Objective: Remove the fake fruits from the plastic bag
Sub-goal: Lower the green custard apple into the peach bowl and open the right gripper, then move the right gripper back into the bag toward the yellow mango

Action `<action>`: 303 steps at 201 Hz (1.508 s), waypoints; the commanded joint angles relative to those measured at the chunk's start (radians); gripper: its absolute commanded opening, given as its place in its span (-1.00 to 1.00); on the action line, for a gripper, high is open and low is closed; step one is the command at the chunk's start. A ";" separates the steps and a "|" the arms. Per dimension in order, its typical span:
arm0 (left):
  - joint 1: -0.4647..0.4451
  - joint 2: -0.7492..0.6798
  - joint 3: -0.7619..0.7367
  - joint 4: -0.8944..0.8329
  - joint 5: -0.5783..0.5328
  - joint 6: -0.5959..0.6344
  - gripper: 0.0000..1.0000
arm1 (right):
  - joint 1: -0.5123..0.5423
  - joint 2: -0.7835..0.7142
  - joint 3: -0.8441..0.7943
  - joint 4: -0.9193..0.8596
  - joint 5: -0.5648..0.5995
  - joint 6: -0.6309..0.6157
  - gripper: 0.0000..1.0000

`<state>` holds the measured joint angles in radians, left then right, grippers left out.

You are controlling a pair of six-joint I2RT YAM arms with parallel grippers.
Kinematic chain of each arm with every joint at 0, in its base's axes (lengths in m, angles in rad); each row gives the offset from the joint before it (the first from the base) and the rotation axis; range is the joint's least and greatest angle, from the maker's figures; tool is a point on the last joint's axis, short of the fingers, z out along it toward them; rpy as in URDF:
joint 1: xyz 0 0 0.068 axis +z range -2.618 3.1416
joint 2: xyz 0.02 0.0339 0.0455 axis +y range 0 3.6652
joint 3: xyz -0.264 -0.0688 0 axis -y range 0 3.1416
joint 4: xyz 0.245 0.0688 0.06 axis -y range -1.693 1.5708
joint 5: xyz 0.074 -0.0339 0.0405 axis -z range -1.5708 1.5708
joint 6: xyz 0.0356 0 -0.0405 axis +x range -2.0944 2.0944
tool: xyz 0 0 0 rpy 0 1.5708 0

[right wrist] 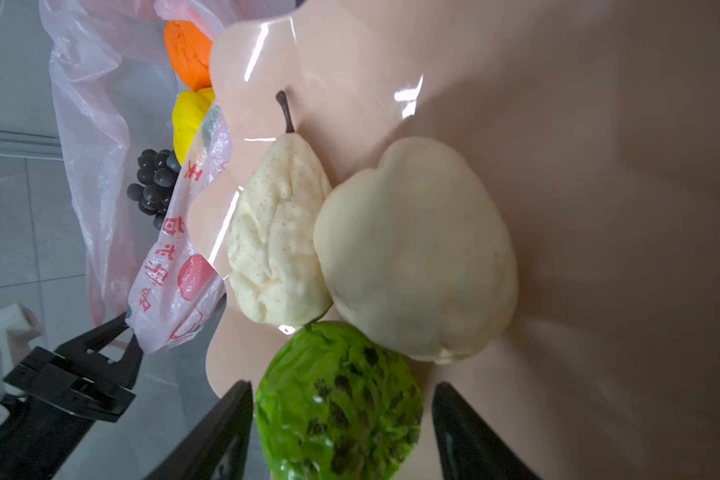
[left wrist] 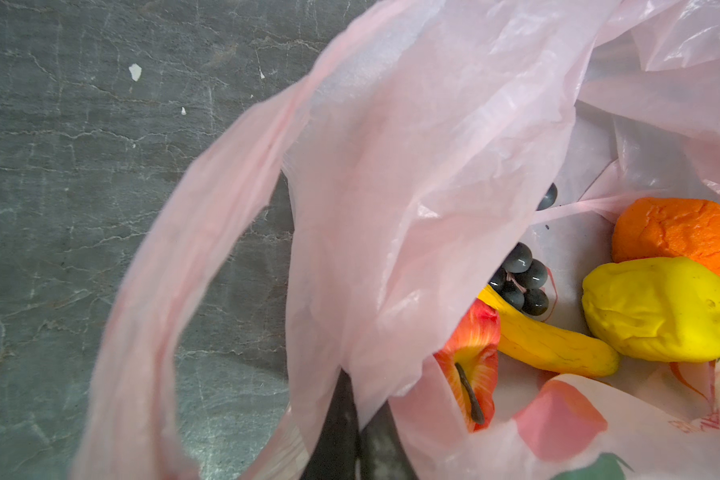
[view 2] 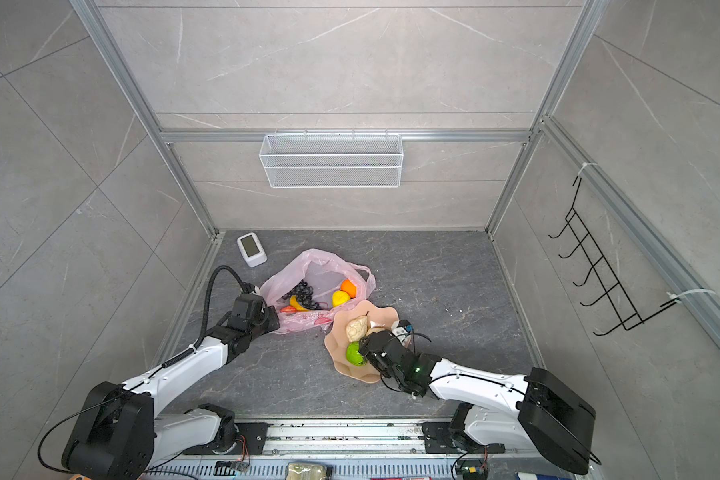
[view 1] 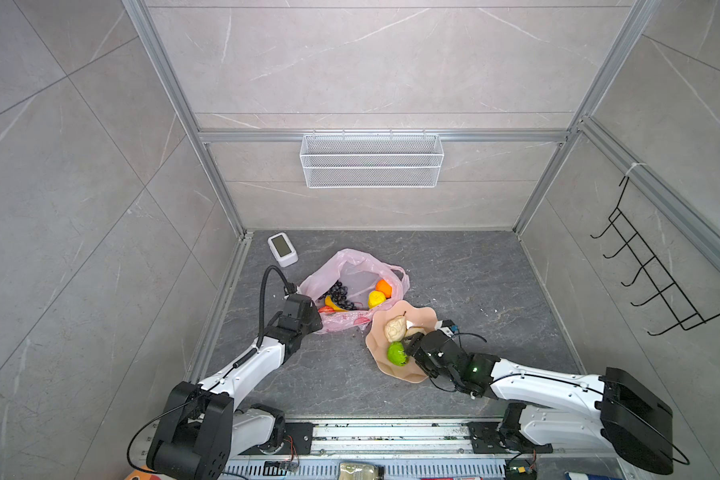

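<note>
Plastic bag [view 1: 350, 262] lies mid worktop [view 1: 474, 282]; plate [view 1: 412, 376] touches its front-right edge. In bag: grape bunch [view 1: 339, 291], banana [view 1: 333, 303] (bunch partly on it). On plate: pear [view 1: 395, 328]. Small device [view 1: 282, 248] behind-left of bag.

place: probably a robot lab cell | cues: aluminium frame [view 1: 258, 136], tile-look wall panels [view 1: 371, 62], arms' base rail [view 1: 391, 434]

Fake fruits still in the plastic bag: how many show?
5: grape bunch, banana partly under it, red apple beside the banana, yellow piece and orange piece side by side. The plastic bag may hide more.
</note>
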<state>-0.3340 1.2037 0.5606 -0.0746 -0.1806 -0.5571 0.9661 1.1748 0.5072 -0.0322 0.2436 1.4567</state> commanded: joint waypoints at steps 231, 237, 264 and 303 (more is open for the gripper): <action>-0.005 0.010 0.012 0.019 -0.012 0.014 -1.00 | -0.002 0.000 0.132 -0.384 0.029 -0.153 -0.02; -0.005 0.011 0.012 0.019 -0.010 0.014 -1.00 | -0.003 -0.008 0.133 -0.376 0.029 -0.160 -0.02; -0.005 0.013 0.012 0.019 -0.010 0.014 -1.00 | -0.003 -0.046 0.178 -0.385 0.061 -0.225 0.01; -0.064 0.001 0.023 0.019 -0.067 0.049 -1.00 | -0.030 -0.010 0.314 -0.423 0.093 -0.369 0.06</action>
<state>-0.3466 1.2175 0.5606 -0.0742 -0.1886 -0.5522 0.9611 1.1473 0.7315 -0.4179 0.2928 1.2144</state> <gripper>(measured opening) 0.048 0.530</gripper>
